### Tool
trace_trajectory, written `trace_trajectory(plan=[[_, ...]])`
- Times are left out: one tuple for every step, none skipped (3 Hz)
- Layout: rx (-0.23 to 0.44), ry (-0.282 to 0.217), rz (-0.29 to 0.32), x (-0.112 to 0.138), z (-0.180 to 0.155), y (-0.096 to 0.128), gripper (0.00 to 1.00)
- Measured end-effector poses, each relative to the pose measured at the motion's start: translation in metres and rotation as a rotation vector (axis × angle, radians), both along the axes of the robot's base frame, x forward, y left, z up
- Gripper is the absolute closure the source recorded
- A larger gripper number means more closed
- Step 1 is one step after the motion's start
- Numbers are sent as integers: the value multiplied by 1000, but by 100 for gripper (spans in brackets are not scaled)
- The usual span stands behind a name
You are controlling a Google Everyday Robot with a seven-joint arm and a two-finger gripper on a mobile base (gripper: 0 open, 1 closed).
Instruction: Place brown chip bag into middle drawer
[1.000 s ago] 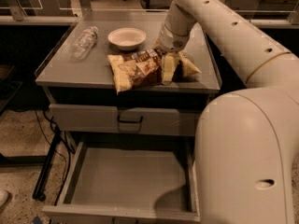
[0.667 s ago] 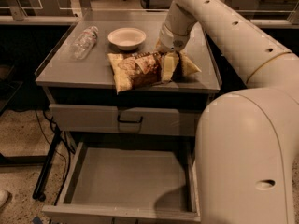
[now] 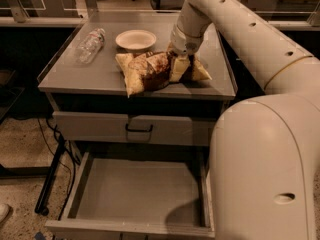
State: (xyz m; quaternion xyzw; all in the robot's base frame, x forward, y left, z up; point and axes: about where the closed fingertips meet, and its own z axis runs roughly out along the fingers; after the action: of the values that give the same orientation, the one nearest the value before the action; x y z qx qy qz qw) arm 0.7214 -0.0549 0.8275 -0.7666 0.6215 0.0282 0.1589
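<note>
Your gripper [image 3: 180,66] sits in the upper middle of the frame, down on the right-hand part of the brown chip bag [image 3: 150,71]. The arm [image 3: 235,29] reaches it from the lower right corner. The gripper is closing on the bag.

The bag lies flat on the cabinet top [image 3: 90,76], near its front edge and a little right of centre. Its dark middle faces up and a pale end points toward the lower left. It is crumpled where the gripper meets it. That suggests you are pressing in to catch a fold, which is a sensible way to take a soft, slippery pillow shape.

The white bowl [image 3: 136,39] stands just behind the bag, and a water bottle [image 3: 91,44] lies well to the left, so neither is in your way.

Below, the top drawer front with its black handle [image 3: 138,129] is closed. The middle drawer [image 3: 135,189] is pulled out in the lower part of the frame, its flat floor bare and ready. Judging by this, you are at the grasp step. Next you would lift, carry the bag forward past the cabinet edge and lower it. The risk is a thin pinch slipping off the crinkly film.
</note>
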Motion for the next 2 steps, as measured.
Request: trace_trajectory(plan=[[0, 0, 0, 0, 8, 0, 100], [0, 0, 0, 0, 11, 0, 100]])
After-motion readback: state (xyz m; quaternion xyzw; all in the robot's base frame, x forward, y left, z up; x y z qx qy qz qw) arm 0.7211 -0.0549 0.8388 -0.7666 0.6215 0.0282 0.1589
